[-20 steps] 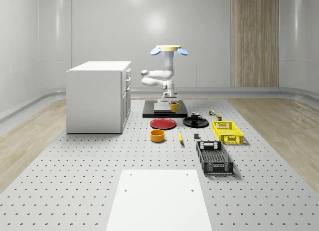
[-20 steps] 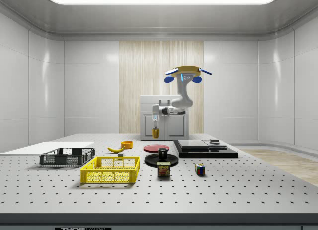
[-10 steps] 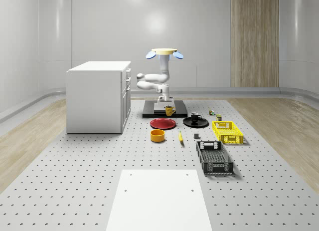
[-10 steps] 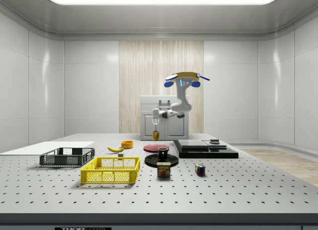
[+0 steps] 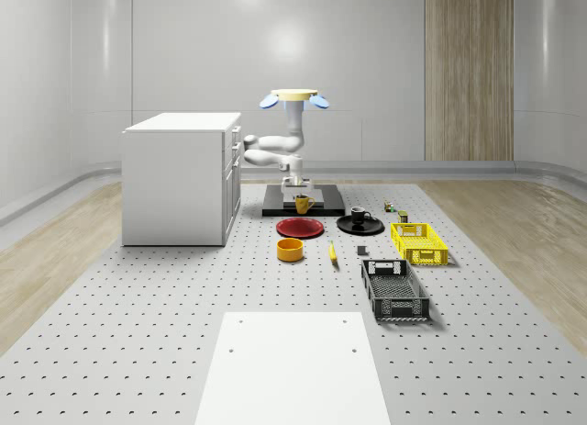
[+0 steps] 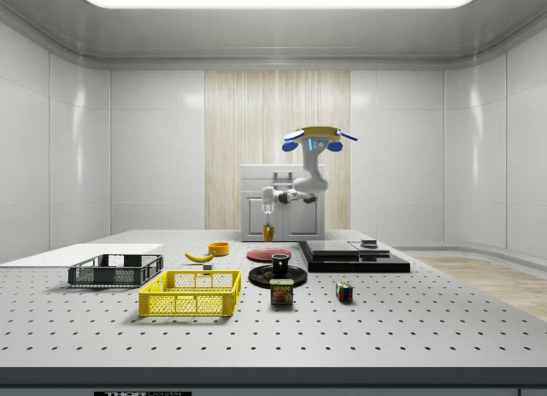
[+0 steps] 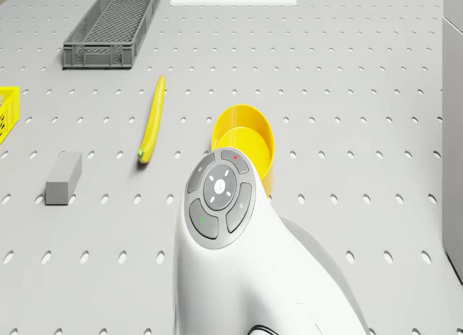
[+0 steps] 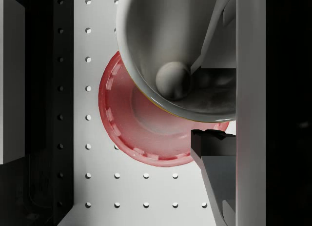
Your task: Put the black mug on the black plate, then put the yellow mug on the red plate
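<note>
Whole-scene view, drone (image 5: 294, 97) hovering, arm folded down, jaws pinching yellow mug (image 5: 302, 204) above red plate (image 5: 300, 228)

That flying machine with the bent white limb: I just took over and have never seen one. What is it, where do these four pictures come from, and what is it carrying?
It is a drone with a jointed white arm hanging below, hovering above the perforated grey table. Two pictures come from fixed room cameras, one overlooking the whole scene, one from the side. One camera sits on the drone's body, one on the arm's wrist. The hand grips the yellow ceramic mug, held in the air above the round red plate; the wrist view looks past the mug onto that plate. The black mug already stands on the round black plate. Nearby lie a yellow bowl and a banana.
</note>
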Controlling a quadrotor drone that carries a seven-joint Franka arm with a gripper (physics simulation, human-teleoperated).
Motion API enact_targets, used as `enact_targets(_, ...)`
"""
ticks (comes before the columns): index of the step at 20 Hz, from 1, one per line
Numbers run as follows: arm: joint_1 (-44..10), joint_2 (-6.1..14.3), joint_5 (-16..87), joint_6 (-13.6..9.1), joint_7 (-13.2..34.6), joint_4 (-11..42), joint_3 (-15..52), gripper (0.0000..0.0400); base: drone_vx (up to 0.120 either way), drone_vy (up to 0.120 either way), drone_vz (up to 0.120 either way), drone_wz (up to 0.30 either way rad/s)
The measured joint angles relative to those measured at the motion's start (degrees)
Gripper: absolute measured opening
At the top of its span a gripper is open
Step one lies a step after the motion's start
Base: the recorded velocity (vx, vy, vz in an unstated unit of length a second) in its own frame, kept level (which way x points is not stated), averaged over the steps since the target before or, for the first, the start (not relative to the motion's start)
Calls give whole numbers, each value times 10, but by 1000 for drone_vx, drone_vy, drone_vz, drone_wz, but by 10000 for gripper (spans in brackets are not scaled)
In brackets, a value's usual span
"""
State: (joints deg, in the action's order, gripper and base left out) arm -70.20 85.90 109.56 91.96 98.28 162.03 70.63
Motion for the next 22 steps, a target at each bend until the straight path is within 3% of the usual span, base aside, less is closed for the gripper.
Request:
enact_targets(4,0,0,1,1,0,0,-1,110,0,-110,0,0)
enact_targets(22,-20,-9,102,43,-4,-44,-107,110,0,0,0,0)
